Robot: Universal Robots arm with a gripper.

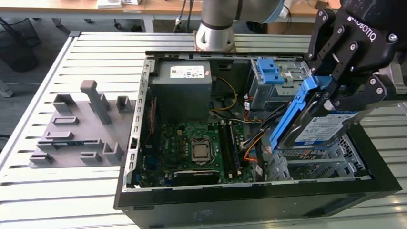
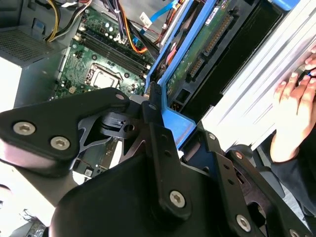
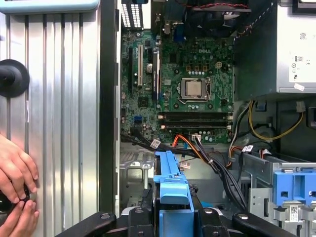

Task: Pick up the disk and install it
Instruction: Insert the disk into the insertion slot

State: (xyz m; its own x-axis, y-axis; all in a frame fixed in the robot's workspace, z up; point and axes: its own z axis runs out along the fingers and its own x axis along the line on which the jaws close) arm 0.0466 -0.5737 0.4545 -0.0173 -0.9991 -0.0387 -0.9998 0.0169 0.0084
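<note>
My gripper (image 1: 346,93) is shut on the disk (image 1: 321,126), a silver drive with a white-and-blue label and a blue plastic bracket (image 1: 291,112). I hold it tilted, on edge, above the metal drive bay (image 1: 318,164) at the exterior view's right side of the open computer case. In the first wrist view the blue bracket (image 3: 172,185) sits between my black fingers (image 3: 139,217). The second wrist view shows the disk's green circuit side (image 2: 197,54) and the bracket (image 2: 174,123) clamped in my gripper (image 2: 180,126). I cannot tell whether its lower end touches the bay.
Inside the case lie the motherboard (image 1: 200,145), a grey power-supply box (image 1: 184,81), loose cables (image 3: 217,163) and a cage with blue latches (image 1: 273,71). A grey fixture with posts (image 1: 83,129) stands at the exterior view's left. A person's hands (image 3: 15,177) rest on the slatted table (image 3: 59,98).
</note>
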